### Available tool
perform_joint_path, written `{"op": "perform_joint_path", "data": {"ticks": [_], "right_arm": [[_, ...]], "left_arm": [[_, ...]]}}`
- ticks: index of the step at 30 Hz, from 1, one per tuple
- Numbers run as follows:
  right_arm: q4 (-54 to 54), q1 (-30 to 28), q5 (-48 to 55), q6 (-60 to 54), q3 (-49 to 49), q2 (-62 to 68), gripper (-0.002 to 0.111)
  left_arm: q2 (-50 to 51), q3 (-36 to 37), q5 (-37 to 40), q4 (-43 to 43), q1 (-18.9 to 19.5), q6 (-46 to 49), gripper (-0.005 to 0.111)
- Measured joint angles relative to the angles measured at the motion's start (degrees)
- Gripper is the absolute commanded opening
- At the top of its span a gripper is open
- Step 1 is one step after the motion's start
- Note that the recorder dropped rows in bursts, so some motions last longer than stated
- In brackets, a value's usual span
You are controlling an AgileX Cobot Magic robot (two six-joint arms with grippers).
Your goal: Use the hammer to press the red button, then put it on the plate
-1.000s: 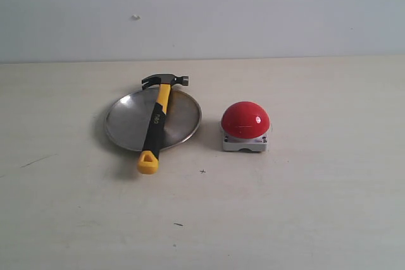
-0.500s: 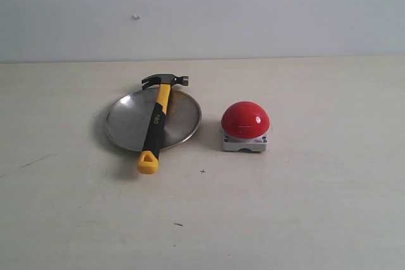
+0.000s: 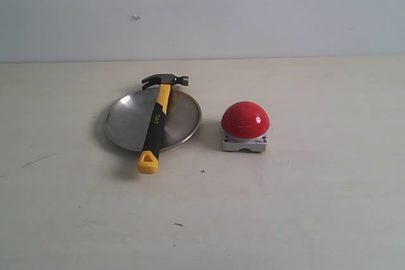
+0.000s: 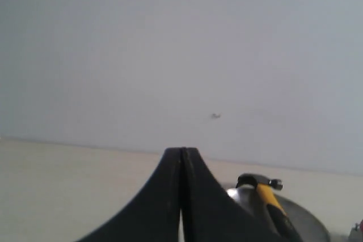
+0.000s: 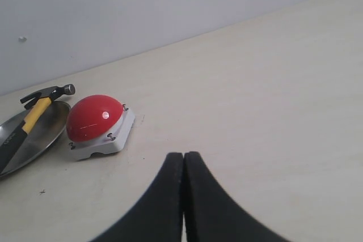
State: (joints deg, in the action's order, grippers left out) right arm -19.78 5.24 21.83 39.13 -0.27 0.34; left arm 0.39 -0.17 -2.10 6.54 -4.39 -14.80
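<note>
The hammer (image 3: 156, 121) lies across the silver plate (image 3: 126, 121), its dark head past the far rim and its yellow handle end over the near rim on the table. To the plate's right stands the red button (image 3: 245, 120) on its grey-white base. Neither arm shows in the exterior view. My left gripper (image 4: 181, 150) is shut on nothing, well short of the hammer (image 4: 266, 194) and plate (image 4: 309, 225). My right gripper (image 5: 184, 154) is shut and empty too, off to the side of the red button (image 5: 93, 117), with the hammer (image 5: 34, 111) and plate (image 5: 34, 140) beyond.
A pale wooden table (image 3: 304, 207) carries everything, backed by a plain grey-white wall (image 3: 253, 11). A few small dark specks mark the tabletop near its front.
</note>
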Motion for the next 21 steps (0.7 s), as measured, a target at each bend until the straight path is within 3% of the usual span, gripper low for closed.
{"op": "perform_joint_path", "data": {"ticks": [15, 21], "right_arm": [[0.0, 0.0, 0.0, 0.0, 0.0, 0.0, 0.0], [0.0, 0.0, 0.0, 0.0, 0.0, 0.0, 0.0]], "left_arm": [[0.0, 0.0, 20.12, 0.48, 1.5, 5.38, 0.0], [0.0, 0.0, 22.7, 0.48, 1.85, 5.6, 0.0]]}}
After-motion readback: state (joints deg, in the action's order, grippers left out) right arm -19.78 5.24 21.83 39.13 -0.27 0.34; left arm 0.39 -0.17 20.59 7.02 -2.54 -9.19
